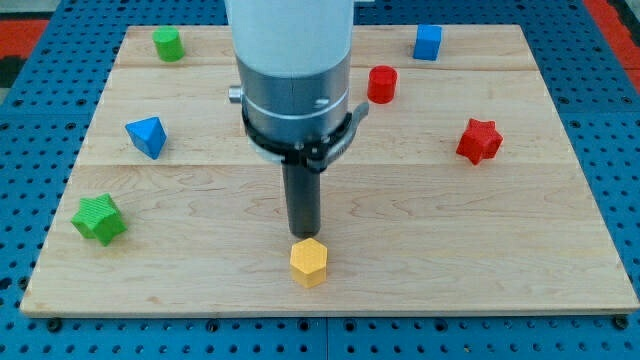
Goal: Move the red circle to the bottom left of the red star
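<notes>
The red circle (382, 84), a short cylinder, stands in the upper middle of the wooden board (540, 250). The red star (479, 141) lies to its lower right, near the view's right. My tip (303, 234) is at the lower middle of the board, just above the yellow hexagon (309, 262) and close to it. The tip is well below and to the left of the red circle. The arm's white and grey body (294, 75) hangs over the board's upper middle, just left of the red circle.
A green circle is at the top left. A blue cube (428, 42) is at the top right. A blue triangle block (147, 136) is at mid left. A green star (99, 219) is at the lower left.
</notes>
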`<action>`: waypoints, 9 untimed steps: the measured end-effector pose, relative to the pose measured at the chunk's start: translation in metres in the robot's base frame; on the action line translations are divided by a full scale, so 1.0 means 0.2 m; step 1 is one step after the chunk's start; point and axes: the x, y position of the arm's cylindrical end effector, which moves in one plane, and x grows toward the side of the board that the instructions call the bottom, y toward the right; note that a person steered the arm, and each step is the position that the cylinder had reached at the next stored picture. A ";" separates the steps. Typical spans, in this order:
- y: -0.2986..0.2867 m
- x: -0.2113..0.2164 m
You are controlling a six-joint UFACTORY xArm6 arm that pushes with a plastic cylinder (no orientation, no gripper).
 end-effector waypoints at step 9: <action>0.02 -1.22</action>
